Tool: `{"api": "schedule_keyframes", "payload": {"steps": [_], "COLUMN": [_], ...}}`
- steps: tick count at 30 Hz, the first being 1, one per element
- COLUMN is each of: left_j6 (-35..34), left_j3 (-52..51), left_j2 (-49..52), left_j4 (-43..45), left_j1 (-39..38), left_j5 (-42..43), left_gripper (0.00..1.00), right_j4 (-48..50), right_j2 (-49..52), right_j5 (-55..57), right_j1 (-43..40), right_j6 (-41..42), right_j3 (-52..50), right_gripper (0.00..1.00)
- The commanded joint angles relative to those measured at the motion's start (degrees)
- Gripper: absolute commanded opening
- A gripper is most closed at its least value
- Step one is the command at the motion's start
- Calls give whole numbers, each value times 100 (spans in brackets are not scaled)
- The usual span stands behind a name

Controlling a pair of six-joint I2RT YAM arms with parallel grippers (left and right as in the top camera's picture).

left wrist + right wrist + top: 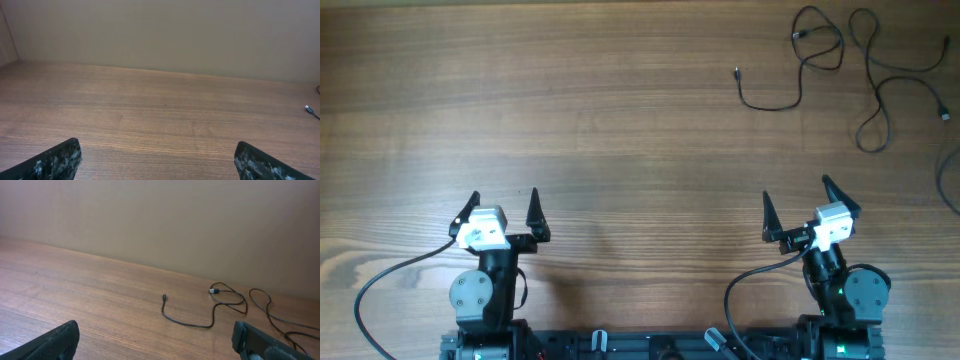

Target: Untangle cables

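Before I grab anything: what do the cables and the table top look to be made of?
Cables: thin, black and matte, lying in limp loops; probably a rubber or plastic jacket. Table top: brown with streaked grain and a low sheen; wood or wood-look laminate, cannot tell which.

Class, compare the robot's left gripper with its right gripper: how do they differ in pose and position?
The left gripper faces straight up the table; the right gripper is angled to one side. The right gripper sits nearer the cables; the left gripper is far from them. Both have jaws open and hold nothing.
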Motion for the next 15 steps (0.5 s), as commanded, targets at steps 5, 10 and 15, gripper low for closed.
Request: {"api": "schedule_keyframes", "payload": {"steps": [5, 10, 15], "left_j6": [92, 92, 92], "left_j3": [-57, -57, -57], "left_j2": [-48, -48, -48], "left_j4": [20, 20, 20], "left_j1": [-11, -11, -11], "left_j5": [87, 87, 87], "left_gripper": [100, 100, 100], "right_j4": [26, 24, -31], "right_j2": [-50, -50, -50], "right_j5": [-28, 17, 1279], "right_j1": [-22, -22, -22], "right_j6": [-70, 92, 1856], "right_j3": [-7, -7, -7], "right_gripper": [100, 100, 100]}}
